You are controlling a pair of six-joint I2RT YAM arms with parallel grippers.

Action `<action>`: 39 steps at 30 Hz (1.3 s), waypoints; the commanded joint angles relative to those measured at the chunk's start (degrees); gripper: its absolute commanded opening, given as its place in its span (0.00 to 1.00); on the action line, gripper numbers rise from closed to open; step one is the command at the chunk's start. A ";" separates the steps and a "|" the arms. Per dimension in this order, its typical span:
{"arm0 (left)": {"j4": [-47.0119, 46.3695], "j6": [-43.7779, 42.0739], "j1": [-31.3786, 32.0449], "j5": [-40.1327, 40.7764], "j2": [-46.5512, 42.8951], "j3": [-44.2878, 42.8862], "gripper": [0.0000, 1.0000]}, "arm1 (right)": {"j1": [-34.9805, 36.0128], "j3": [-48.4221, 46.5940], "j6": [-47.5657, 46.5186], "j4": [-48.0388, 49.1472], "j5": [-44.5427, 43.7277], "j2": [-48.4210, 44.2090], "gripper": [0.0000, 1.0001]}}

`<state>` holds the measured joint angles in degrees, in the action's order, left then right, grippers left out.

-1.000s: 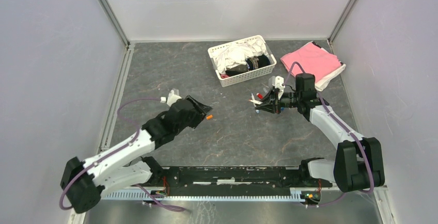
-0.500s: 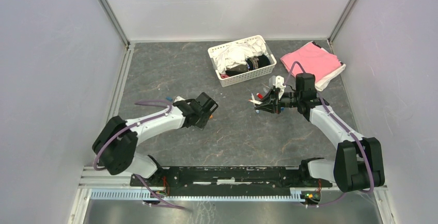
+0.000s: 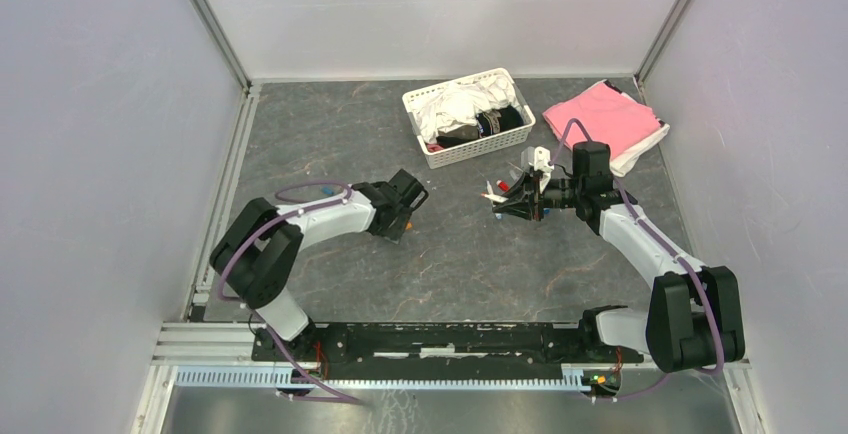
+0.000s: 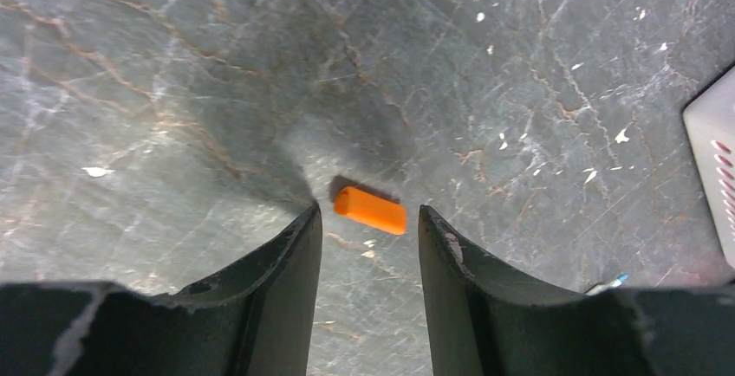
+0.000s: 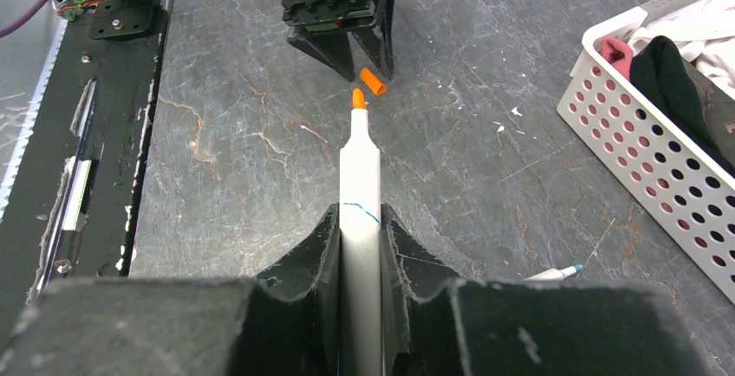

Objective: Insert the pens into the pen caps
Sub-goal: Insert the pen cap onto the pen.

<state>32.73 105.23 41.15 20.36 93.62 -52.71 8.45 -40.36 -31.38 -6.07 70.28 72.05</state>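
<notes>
**Orange cap between open jaws, pen gripped opposite**

The left wrist view shows the gap. The left tool [image 4: 368, 224] stands partly open and holds nothing, its dark curved fingers [image 4: 295, 263] on either side of the near edge of the orange pen cap [image 4: 370, 210]. The cap is a short, smooth cylinder lying on its side on the grey, veined stone-look worktop [image 4: 173, 90], its right end close to the right finger.

The right wrist view shows the other grip. The right tool [image 5: 360, 220] is clamped on the round white barrel of the orange-tipped marker pen [image 5: 360, 168]. The pen's nib points to 12 o'clock, and the cap lies just past it, towards 1 o'clock. A blue-tipped pen [image 5: 555, 272] lies at 4 o'clock. A white perforated plastic basket [image 5: 641, 133] holding crumpled cloth sits at 2 o'clock.

From above, a folded pink cloth [image 3: 600, 119] lies beyond the right tool, at 2 o'clock.
</notes>
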 commanded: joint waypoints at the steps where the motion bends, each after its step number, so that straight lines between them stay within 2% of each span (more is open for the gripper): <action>1: 1.81 2.78 -1.09 -1.00 3.45 -4.14 0.51 | -0.18 -0.60 0.09 1.76 1.85 -0.99 0.00; 7: 8.31 0.07 -3.01 -4.62 8.94 -9.24 0.44 | -0.18 -0.68 0.09 1.76 2.08 -0.77 0.00; 9: 8.75 -0.26 -3.40 -4.71 9.76 -9.53 0.38 | -0.13 -0.70 0.09 1.79 2.18 -0.88 0.00; 12: 9.07 -2.33 -4.26 -4.28 10.84 -9.87 0.28 | -0.21 -0.69 0.09 1.76 2.31 -1.04 0.00; 21: 13.98 -14.32 -6.53 0.76 13.63 -15.78 0.19 | -0.14 -0.77 0.09 1.69 2.83 -1.30 0.00; 27: 18.18 -28.33 -7.27 4.19 18.30 -23.07 0.23 | -0.12 -0.71 0.20 1.69 2.84 -1.42 0.00; 31: 18.55 -35.18 -8.60 4.58 19.33 -23.11 0.31 | -0.18 -0.69 0.17 1.74 2.93 -1.39 0.00; 36: 17.90 -38.88 -9.23 2.85 17.86 -23.12 0.52 | -0.16 -0.64 0.26 1.76 3.02 -1.30 0.00; 39: 17.57 -37.72 -9.24 0.91 15.54 -23.12 0.57 | -0.18 -0.62 0.31 1.78 3.03 -1.29 0.00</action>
<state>48.75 70.94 32.21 21.91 110.93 -75.88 8.45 -40.36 -31.33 -6.02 71.59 72.05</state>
